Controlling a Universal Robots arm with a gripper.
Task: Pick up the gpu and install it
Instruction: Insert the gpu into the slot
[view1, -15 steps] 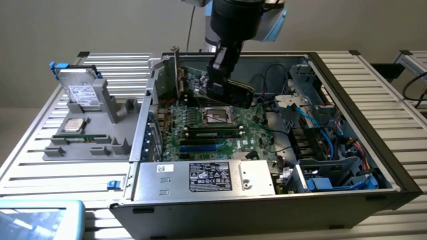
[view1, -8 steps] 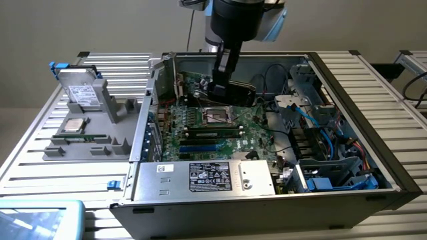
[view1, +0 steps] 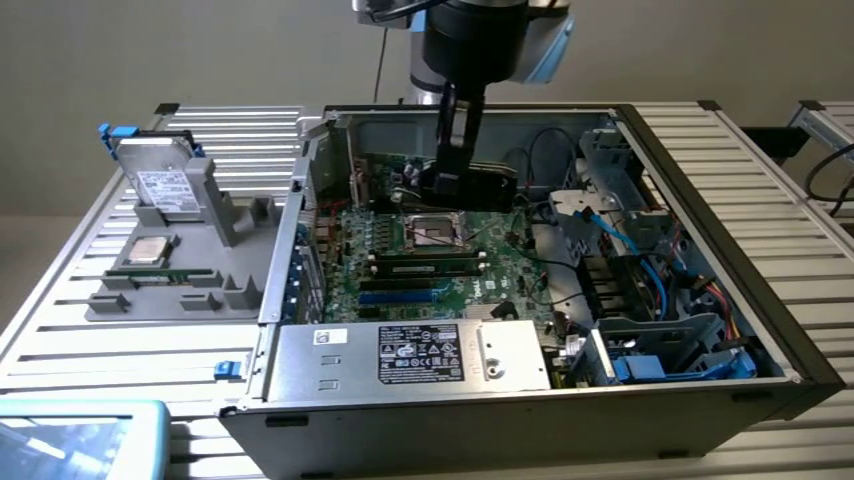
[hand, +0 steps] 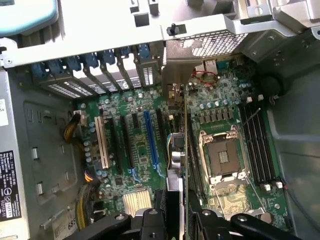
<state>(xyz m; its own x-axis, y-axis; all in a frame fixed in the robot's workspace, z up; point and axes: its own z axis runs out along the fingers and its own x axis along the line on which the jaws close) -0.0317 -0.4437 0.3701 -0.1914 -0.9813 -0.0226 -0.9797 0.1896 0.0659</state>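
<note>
The gripper (hand: 177, 222) has its jaws pinched on the gpu (hand: 185, 131), one finger against each face. The card is seen edge-on in the wrist view. It stands over the motherboard (hand: 120, 165), between the long blue slot (hand: 150, 140) and the open processor socket (hand: 222, 157). Its metal bracket (hand: 178, 62) is close against the case's rear slot openings. Whether its lower edge sits in a slot I cannot tell.

In the exterior view the arm reaches down at upper centre into the open computer case (view1: 790, 372), which holds the board, a labelled power supply (view1: 414, 355) at lower centre, and blue cables (view1: 694, 290) at the right. Room around the card is tight.

At the frame's left a grey tray (view1: 174, 302) on the slatted table (view1: 747, 150) carries a square silver chip (view1: 150, 250) and a labelled drive box (view1: 167, 188) propped up. The arm's upper part is cut off by the frame's top edge.
</note>
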